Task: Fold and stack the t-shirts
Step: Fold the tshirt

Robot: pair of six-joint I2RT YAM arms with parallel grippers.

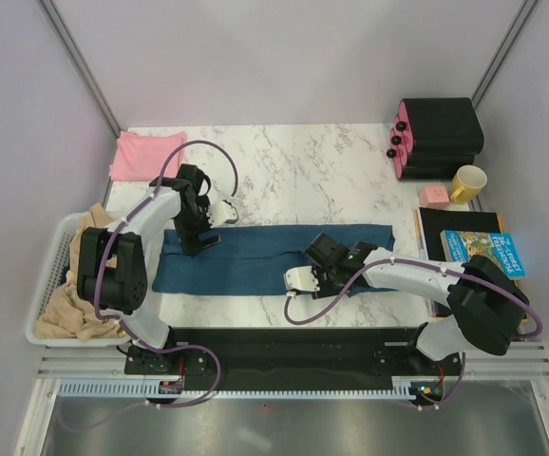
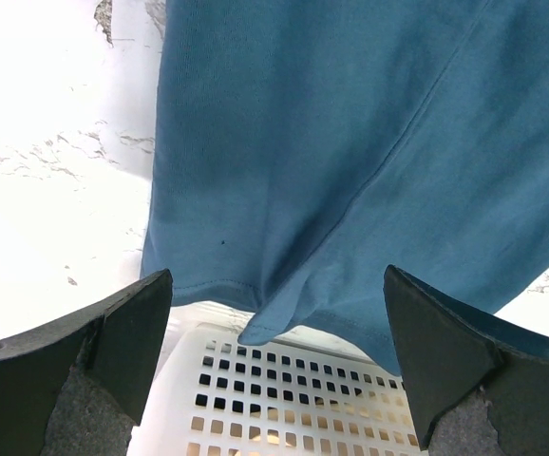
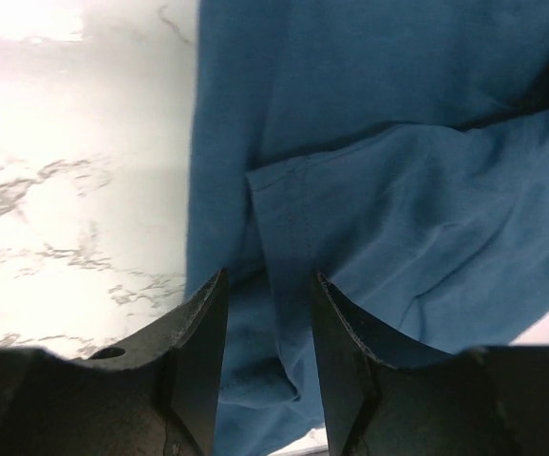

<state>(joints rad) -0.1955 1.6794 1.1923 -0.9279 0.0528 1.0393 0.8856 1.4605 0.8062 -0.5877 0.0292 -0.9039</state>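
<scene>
The dark teal t-shirt (image 1: 255, 252) lies folded into a long strip across the middle of the marble table. My left gripper (image 1: 198, 245) hangs over its left end, jaws wide open and empty (image 2: 274, 313). Below them I see the teal t-shirt's (image 2: 350, 142) hem. My right gripper (image 1: 324, 253) is low over the strip's right half, near its front edge. Its jaws (image 3: 268, 294) stand partly open, straddling a fold of the teal t-shirt (image 3: 398, 190) without pinching it. The pink t-shirt (image 1: 146, 155) lies folded at the back left corner.
A white perforated basket (image 1: 61, 252) holding beige cloth (image 1: 75, 304) sits at the left edge; the basket (image 2: 284, 389) also shows beyond the hem. At the right are a black-and-pink box (image 1: 436, 138), a yellow mug (image 1: 468, 182), a small pink block (image 1: 433, 196) and a blue book (image 1: 483, 252).
</scene>
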